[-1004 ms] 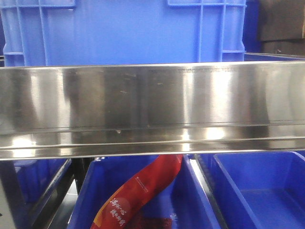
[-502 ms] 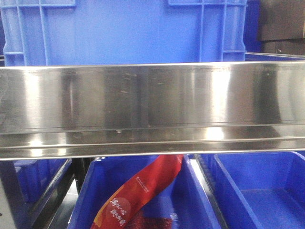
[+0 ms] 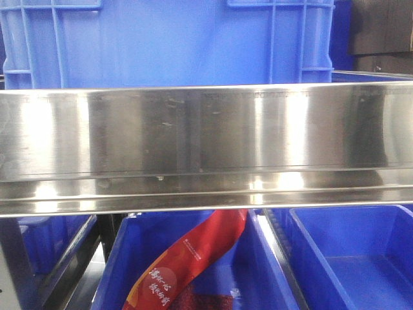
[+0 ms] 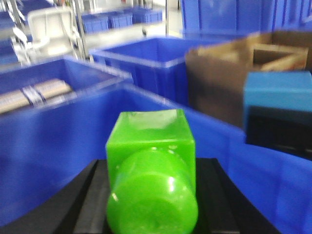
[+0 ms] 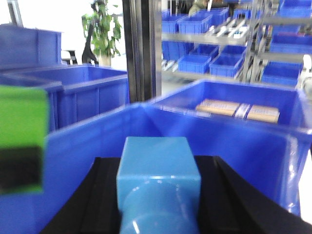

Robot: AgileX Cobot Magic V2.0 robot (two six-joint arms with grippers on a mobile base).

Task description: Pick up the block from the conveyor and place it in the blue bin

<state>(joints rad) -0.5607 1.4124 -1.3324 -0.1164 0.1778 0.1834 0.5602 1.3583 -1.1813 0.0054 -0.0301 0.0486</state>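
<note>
Both arms up over the blue bin rn, left claw clamped on the green block, right claw on the light-blue block — drop too early near the bin's rim and they'll prob bounce out.

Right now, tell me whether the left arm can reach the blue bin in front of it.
Probably yes. The left gripper, shut on the green block, faces the blue bin wall with nothing between them; the right gripper, shut on the blue block, sits off to one side.
</note>
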